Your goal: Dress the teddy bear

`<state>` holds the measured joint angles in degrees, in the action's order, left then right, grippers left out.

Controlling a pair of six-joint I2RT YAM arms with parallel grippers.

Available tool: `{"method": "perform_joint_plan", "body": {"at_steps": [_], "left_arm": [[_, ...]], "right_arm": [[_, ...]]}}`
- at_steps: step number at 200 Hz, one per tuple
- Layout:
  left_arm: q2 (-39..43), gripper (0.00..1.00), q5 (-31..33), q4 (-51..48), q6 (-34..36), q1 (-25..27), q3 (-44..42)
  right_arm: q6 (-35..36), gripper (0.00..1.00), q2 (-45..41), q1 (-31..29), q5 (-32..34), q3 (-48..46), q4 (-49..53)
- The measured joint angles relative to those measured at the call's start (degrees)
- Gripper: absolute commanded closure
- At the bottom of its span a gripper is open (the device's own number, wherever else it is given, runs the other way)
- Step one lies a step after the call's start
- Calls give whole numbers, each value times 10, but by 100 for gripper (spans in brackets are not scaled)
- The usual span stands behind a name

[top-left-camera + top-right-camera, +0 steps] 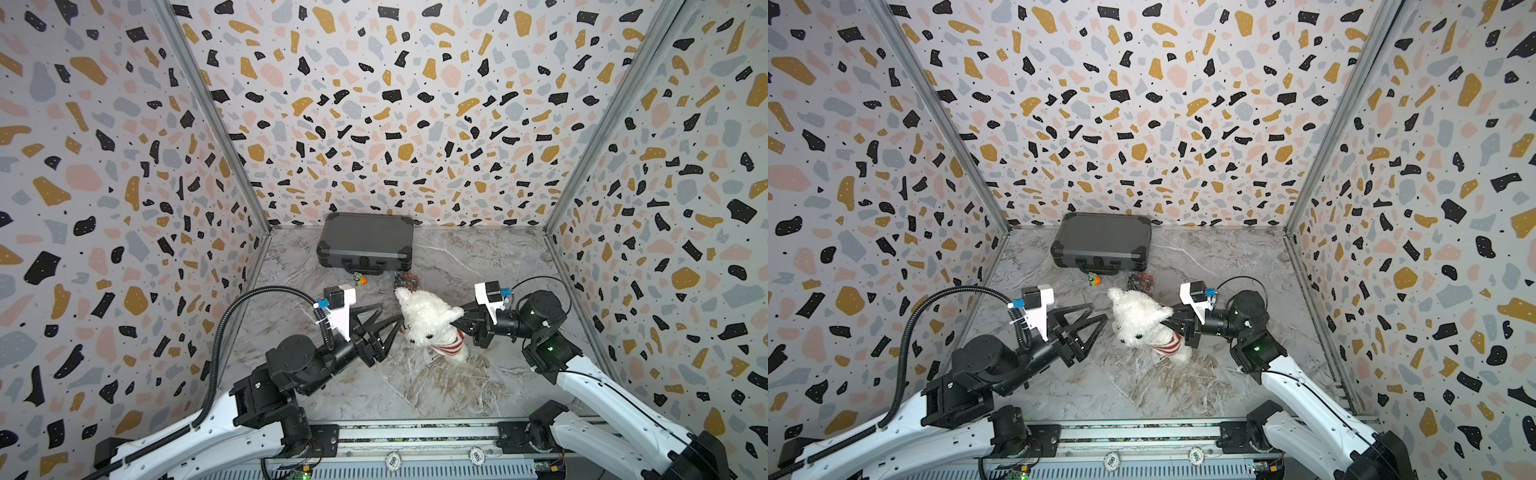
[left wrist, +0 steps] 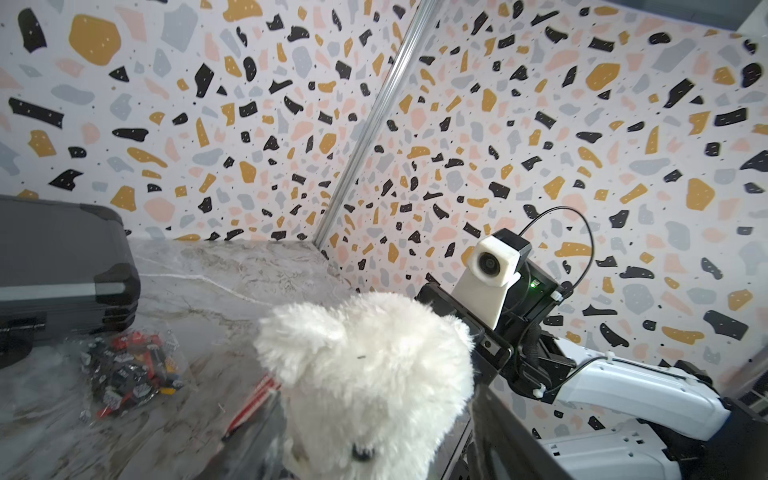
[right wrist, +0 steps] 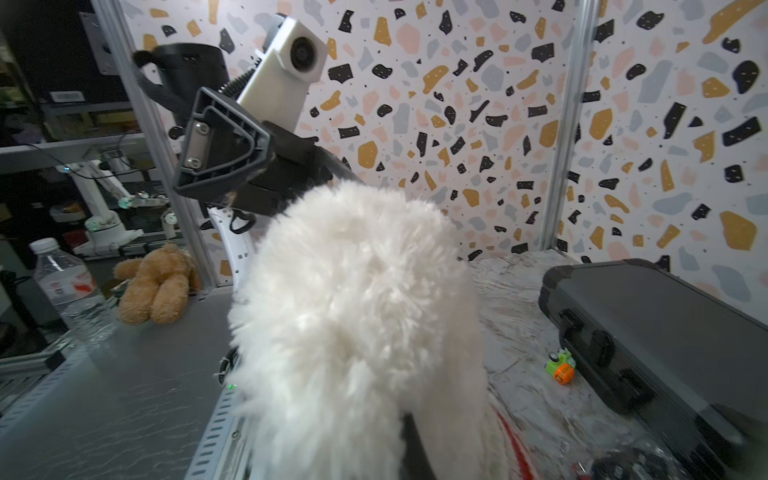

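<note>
Top views both show the left pincer [image 1: 395, 312] at lower centre, released, its two fingers spread wide. Its tips are just beside the head of the teddy bear [image 1: 424, 320]; whether they touch the fur is hard to tell. On the bear's other side the right pincer [image 1: 464, 319] is clenched on the ear, its tips buried in fur.

The bear is tilted in the right pincer's grip, at the middle of the marble surface [image 1: 415, 395] as seen from above. A red-and-white striped garment [image 1: 446, 347] wraps its body. Its legs are mostly hidden, so contact with the surface cannot be judged.

White fur fills the centre of the right wrist view and blocks that pincer's own tips. At the left edge, outside the enclosure, lie a brown plush [image 3: 156, 286] and a water bottle [image 3: 66, 286].

Behind the bear's head a clear bag [image 1: 407, 280] of dark and red pieces is partly covered. Left of it stands a small green-and-orange toy [image 1: 359, 279]. Farthest back, a grey case [image 1: 365, 241] lies closed against the back wall [image 1: 374, 124].
</note>
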<state>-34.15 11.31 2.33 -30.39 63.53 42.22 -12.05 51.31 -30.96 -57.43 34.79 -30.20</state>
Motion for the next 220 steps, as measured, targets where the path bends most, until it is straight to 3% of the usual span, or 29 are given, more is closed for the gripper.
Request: {"method": "perform_joint_plan", "body": {"at_steps": [60, 94, 119, 162, 198, 220], "left_arm": [[-4, 16, -67, 33, 34, -1, 0], [-19, 16, -119, 58, 47, -1, 0], [-40, 21, -139, 71, 53, -1, 0], [-66, 41, -161, 86, 57, -1, 0], [-68, 66, -168, 100, 57, -2, 0], [-69, 90, -168, 102, 58, -2, 0]], "right_arm": [[-82, 100, -1, 0, -92, 2, -90], [-115, 100, 2, 0, -113, 3, -126], [-141, 100, 10, 0, -126, 3, -158], [-158, 100, 27, -1, -135, 4, -174], [-158, 100, 47, -1, -135, 19, -168], [-155, 100, 49, -1, -130, 23, -155]]}}
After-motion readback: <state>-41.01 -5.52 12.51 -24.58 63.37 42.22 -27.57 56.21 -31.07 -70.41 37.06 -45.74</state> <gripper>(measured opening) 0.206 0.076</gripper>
